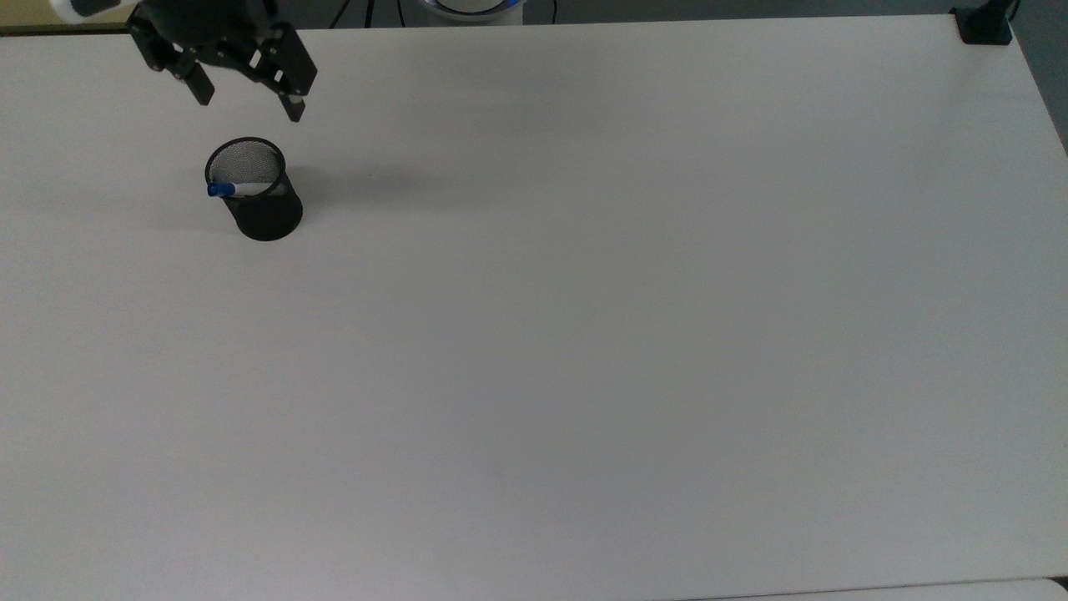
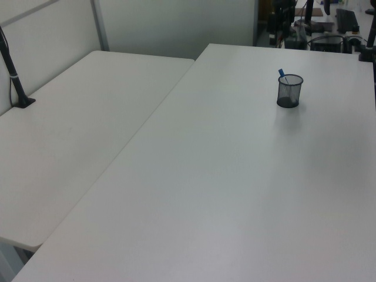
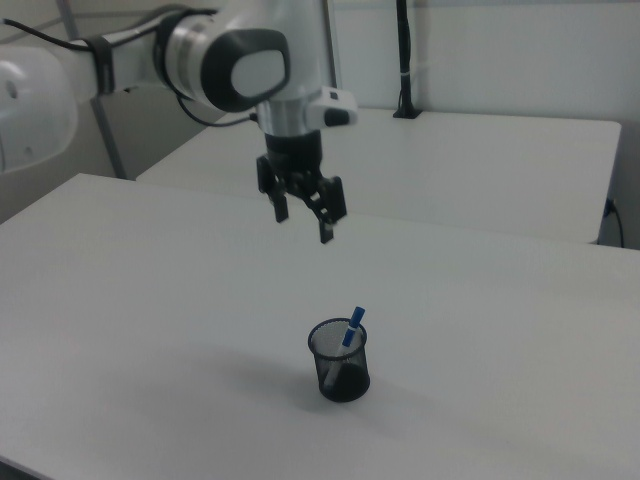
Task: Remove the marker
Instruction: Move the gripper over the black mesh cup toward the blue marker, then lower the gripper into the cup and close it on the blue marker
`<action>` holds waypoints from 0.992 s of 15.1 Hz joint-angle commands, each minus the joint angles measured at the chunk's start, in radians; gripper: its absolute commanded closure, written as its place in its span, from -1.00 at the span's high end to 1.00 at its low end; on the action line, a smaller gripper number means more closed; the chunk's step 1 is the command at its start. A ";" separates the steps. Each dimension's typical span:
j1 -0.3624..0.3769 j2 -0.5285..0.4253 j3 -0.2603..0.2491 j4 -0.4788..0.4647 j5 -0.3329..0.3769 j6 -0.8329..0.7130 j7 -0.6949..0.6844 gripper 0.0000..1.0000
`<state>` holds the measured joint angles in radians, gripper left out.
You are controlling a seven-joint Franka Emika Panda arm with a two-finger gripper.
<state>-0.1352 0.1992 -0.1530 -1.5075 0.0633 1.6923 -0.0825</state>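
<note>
A black mesh cup (image 1: 265,209) stands on the white table (image 1: 584,334) toward the top view's left. The marker (image 1: 238,189) leans inside it, white barrel with its blue cap over the rim. The same cup (image 3: 340,365) and marker (image 3: 352,327) show in the right view, and the cup (image 2: 289,92) and marker (image 2: 282,73) in the left view. My gripper (image 1: 247,102) hangs open above the table, just beyond the cup toward the top view's upper edge. In the right view the gripper (image 3: 304,222) is well above the cup, with nothing between its fingers.
A black clamp (image 1: 984,25) sits at the table's far right corner in the top view. A second white table (image 2: 70,129) adjoins on the left view's left, with a black post (image 2: 14,76) clamped to it. The same post (image 3: 403,60) rises behind in the right view.
</note>
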 commanded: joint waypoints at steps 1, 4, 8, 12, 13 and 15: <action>-0.055 0.042 -0.002 -0.008 -0.033 0.065 -0.066 0.95; -0.087 0.103 -0.003 -0.003 -0.042 0.104 -0.109 0.85; -0.118 0.141 -0.002 -0.025 -0.073 0.124 -0.158 0.84; -0.124 0.155 -0.002 -0.045 -0.059 0.122 -0.145 0.82; -0.123 0.161 -0.002 -0.045 -0.060 0.124 -0.145 0.76; -0.123 0.169 -0.002 -0.045 -0.060 0.125 -0.146 0.63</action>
<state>-0.2586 0.3732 -0.1561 -1.5278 0.0021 1.7863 -0.2132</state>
